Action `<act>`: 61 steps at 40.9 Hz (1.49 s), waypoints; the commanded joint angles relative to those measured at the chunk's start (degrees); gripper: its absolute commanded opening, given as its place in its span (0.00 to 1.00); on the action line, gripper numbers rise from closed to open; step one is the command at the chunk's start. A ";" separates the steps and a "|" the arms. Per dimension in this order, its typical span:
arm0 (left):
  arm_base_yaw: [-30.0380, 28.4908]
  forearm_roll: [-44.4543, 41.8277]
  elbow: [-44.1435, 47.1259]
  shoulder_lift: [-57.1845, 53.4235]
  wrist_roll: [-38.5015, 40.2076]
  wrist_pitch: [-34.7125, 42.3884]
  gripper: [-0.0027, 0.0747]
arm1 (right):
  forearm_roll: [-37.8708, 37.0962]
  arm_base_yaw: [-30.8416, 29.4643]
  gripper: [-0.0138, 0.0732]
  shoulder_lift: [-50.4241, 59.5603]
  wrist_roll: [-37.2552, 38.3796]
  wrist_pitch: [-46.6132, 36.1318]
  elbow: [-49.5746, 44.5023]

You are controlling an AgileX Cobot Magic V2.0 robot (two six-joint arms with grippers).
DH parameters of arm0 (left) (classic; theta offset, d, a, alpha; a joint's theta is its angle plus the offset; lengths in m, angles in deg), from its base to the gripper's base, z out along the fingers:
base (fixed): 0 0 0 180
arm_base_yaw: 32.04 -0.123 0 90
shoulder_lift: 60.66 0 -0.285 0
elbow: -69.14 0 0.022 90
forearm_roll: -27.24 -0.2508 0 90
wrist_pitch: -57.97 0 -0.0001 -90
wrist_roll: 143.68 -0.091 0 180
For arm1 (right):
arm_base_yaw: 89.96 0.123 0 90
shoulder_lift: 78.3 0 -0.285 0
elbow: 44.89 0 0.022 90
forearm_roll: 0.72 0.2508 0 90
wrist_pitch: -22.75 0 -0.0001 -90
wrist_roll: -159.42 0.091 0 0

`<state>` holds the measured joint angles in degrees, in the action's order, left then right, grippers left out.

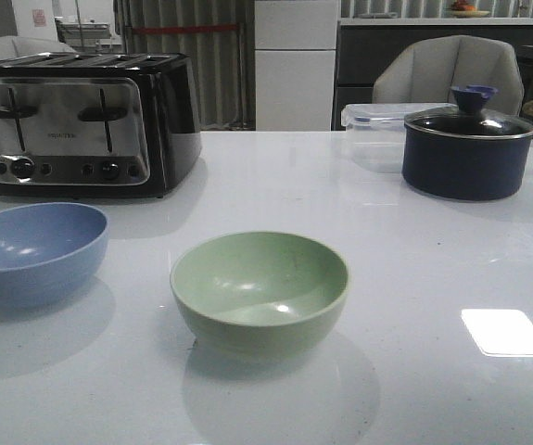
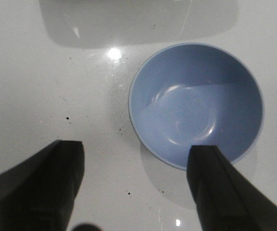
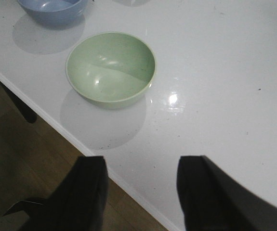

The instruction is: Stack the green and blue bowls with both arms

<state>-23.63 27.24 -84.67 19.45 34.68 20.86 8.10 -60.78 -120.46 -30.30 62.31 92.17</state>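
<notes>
The green bowl (image 1: 260, 290) sits upright and empty on the white table, near the front middle. The blue bowl (image 1: 32, 250) sits upright and empty to its left, in front of the toaster. Neither arm shows in the front view. My left gripper (image 2: 136, 159) is open and empty above the table, with one finger (image 2: 215, 183) over the near rim of the blue bowl (image 2: 196, 103). My right gripper (image 3: 140, 168) is open and empty above the table's front edge, well apart from the green bowl (image 3: 110, 67). The blue bowl (image 3: 54, 9) shows beyond it.
A black and steel toaster (image 1: 81, 120) stands at the back left. A dark navy lidded pot (image 1: 470, 148) and a clear plastic container (image 1: 373, 130) stand at the back right. The table's front edge (image 3: 80, 144) and the wooden floor show in the right wrist view.
</notes>
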 commanded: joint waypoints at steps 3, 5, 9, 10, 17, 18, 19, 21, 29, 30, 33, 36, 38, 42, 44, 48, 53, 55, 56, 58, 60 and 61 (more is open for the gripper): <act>0.40 0.00 -6.78 7.16 -0.05 -0.30 0.69 | 0.24 -0.04 0.68 0.15 -0.65 -3.71 1.52; 0.40 0.00 -8.17 9.53 -0.05 -1.08 0.69 | 0.24 -0.04 0.68 0.15 -0.65 -3.71 1.52; 0.40 -0.31 -10.97 14.59 -0.05 -1.45 0.70 | 0.24 -0.04 0.68 0.15 -0.65 -3.71 1.52; 0.40 -0.31 -11.75 15.95 -0.05 -1.45 0.70 | 0.24 -0.04 0.68 0.15 -0.65 -3.71 1.52; 0.40 -0.31 -15.59 22.35 -0.05 -1.81 0.70 | 0.24 -0.04 0.68 0.15 -0.65 -3.71 1.52; 0.40 -0.31 -15.94 23.18 -0.05 -1.97 0.70 | 0.24 -0.04 0.68 0.15 -0.65 -3.71 1.52; 0.40 -0.31 -16.15 23.78 -0.05 -1.97 0.70 | 0.24 -0.04 0.68 0.15 -0.65 -3.71 1.52; 0.40 -0.31 -16.88 25.21 -0.05 -1.83 0.69 | 0.24 -0.04 0.68 0.15 -0.65 -3.71 1.52; 0.40 0.00 -17.46 28.08 -0.05 -1.71 0.69 | 0.24 -0.04 0.68 0.15 -0.65 -3.71 1.52; 0.40 0.00 -17.46 28.23 -0.05 -1.82 0.68 | 0.24 -0.04 0.68 0.15 -0.65 -3.71 1.52; 0.40 0.00 -17.46 28.77 -0.05 -2.26 0.63 | 0.24 -0.04 0.68 0.15 -0.65 -3.71 1.52; 0.40 0.00 -17.46 29.25 -0.05 -2.57 0.54 | 0.24 -0.04 0.68 0.15 -0.65 -3.71 1.52; 0.40 0.00 -17.46 29.25 -0.05 -2.63 0.48 | 0.24 -0.04 0.68 0.15 -0.65 -3.71 1.52; 0.40 0.00 -17.46 29.25 -0.05 -2.63 0.36 | 0.24 -0.04 0.68 0.15 -0.65 -3.71 1.52; 0.40 0.00 -17.46 29.25 -0.05 -2.72 0.30 | 0.24 -0.04 0.68 0.15 -0.65 -3.71 1.52; 0.40 0.00 -17.46 29.14 -0.05 -2.96 0.20 | 0.24 -0.04 0.68 0.15 -0.65 -3.71 1.52; 0.40 0.00 -17.97 28.73 -0.05 -5.66 0.16 | 0.24 -0.04 0.68 0.15 -0.65 -3.71 1.52; 0.40 0.42 -18.73 28.23 -0.05 -7.95 0.16 | 0.24 -0.04 0.68 0.15 -0.65 -3.71 1.52; 0.42 0.55 -19.10 27.91 -0.05 -8.82 0.16 | 0.24 -0.04 0.68 0.15 -0.65 -3.71 1.52; 0.62 0.82 -20.14 26.78 -0.05 -10.78 0.16 | 0.24 -0.04 0.68 0.15 -0.65 -3.71 1.52; 1.08 0.82 -21.32 25.52 -0.05 -12.46 0.16 | 0.24 -0.04 0.68 0.15 -0.65 -3.71 1.52; 1.37 0.82 -21.91 24.59 -0.17 -13.08 0.16 | 0.24 -0.04 0.68 0.15 -0.65 -3.71 1.52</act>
<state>-23.23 28.18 -103.40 49.27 34.68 10.02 8.10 -60.78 -120.46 -30.30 62.31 92.17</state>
